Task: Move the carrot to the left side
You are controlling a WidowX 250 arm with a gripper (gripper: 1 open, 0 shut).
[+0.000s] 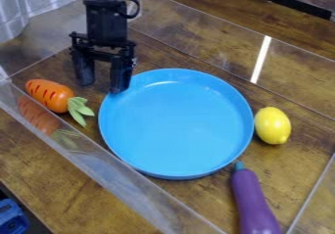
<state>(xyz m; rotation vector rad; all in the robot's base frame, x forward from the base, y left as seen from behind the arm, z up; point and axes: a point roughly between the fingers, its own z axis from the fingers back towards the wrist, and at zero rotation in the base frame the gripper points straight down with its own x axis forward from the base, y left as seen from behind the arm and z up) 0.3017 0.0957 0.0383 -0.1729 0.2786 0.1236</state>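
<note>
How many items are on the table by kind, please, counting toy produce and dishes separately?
Toy vegetables: 2, the carrot and the eggplant
Toy fruit: 1, the lemon
Plates: 1, the blue plate
Total: 4

Black end effector (pixel 102 78) with two blocky fingers (pixel 84 71).

Orange carrot (pixel 50 94), leaves rightward

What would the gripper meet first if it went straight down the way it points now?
Probably the bare table. The gripper points down, open and empty, between the carrot and the plate, though depth is unclear.
</note>
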